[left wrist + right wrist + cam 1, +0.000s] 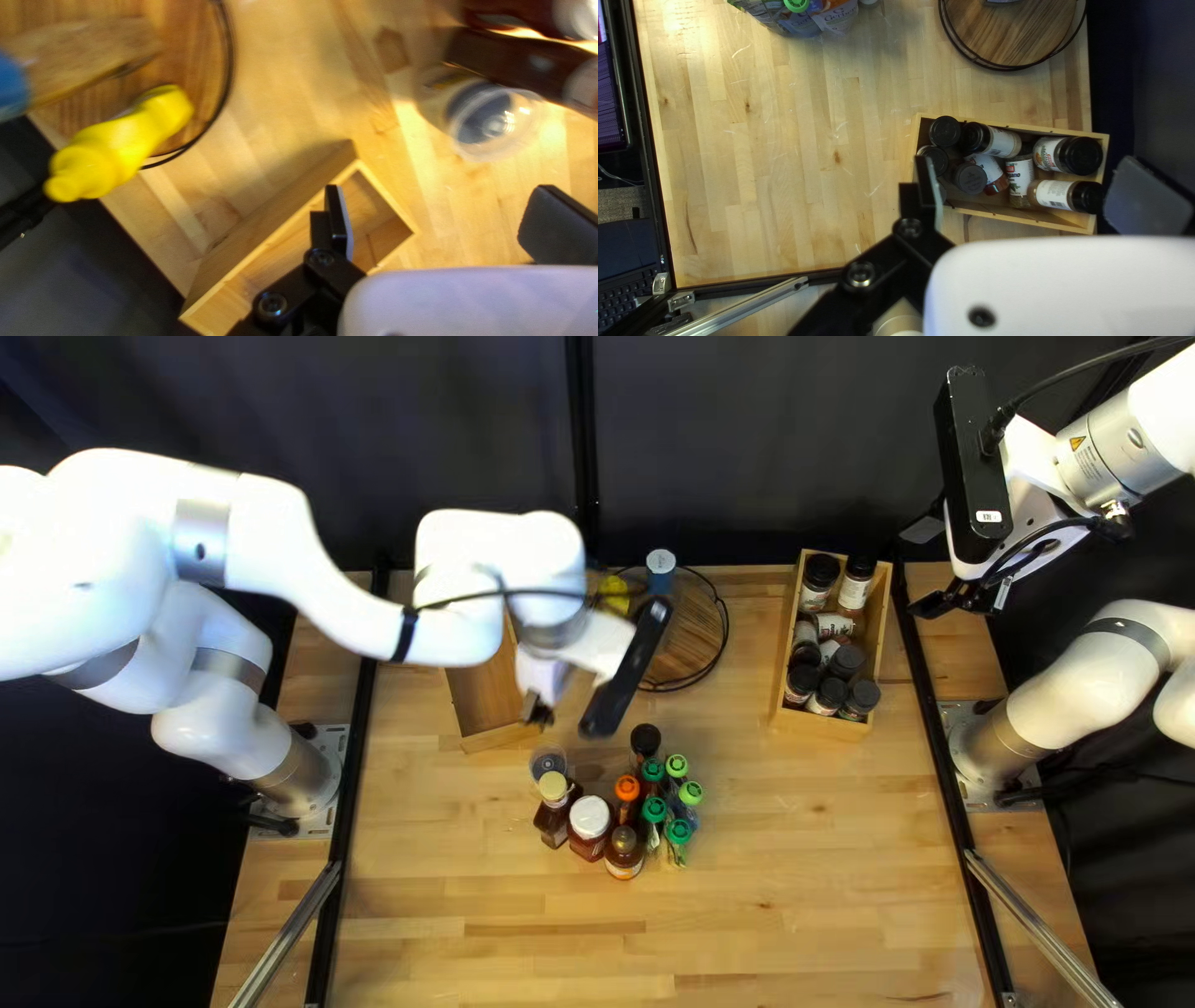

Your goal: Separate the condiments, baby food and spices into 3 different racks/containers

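Spice jars (855,589) in right box (822,723); pouches (677,834) beside bottles (589,824); turntable (700,635) behind, between right box and left box (501,737).

Left arm (442,635) hides part of box (486,697); right wrist view crops pouches (837,17).

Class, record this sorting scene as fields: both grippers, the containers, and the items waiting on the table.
Left gripper: open, near slanted box
Right gripper: open
Spice box: holds dark-lidded jars
Round tray: holds yellow bottle
Waiting mid-table: green-capped pouches, brown bottle, white-lidded jar, among others
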You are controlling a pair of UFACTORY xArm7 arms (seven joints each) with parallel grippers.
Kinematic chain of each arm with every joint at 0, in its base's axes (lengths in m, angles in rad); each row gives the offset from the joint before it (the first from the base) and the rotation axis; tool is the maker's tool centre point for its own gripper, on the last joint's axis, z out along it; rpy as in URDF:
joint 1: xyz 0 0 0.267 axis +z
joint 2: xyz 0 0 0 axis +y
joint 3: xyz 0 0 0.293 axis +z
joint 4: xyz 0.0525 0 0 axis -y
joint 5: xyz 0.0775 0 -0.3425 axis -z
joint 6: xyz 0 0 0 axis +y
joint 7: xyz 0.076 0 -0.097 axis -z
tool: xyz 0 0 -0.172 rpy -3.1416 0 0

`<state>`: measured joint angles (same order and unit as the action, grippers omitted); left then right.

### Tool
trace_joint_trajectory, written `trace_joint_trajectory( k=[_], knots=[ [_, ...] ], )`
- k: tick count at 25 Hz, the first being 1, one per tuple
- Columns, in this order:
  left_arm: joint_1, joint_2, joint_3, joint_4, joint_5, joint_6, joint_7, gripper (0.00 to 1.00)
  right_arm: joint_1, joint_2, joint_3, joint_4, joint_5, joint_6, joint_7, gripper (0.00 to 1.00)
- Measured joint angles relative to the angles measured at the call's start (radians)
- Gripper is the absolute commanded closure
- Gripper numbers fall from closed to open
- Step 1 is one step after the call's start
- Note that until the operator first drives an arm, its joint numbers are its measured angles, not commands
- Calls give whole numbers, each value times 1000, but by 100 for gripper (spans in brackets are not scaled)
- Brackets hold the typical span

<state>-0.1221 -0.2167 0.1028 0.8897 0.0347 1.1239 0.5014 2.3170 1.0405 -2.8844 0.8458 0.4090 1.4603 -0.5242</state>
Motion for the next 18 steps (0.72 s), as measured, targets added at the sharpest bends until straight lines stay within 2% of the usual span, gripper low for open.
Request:
trace_joint_trajectory(
  k=[10, 18],
  knots=[
    [-29, -102, -51, -184, 34, -120, -29, 0, 0, 0, 0, 0, 0, 0, 0, 0],
    [-41, -92, -18, -273, -13, -296, 60, 0, 0, 0, 0, 0, 0, 0, 0, 0]
  ],
)
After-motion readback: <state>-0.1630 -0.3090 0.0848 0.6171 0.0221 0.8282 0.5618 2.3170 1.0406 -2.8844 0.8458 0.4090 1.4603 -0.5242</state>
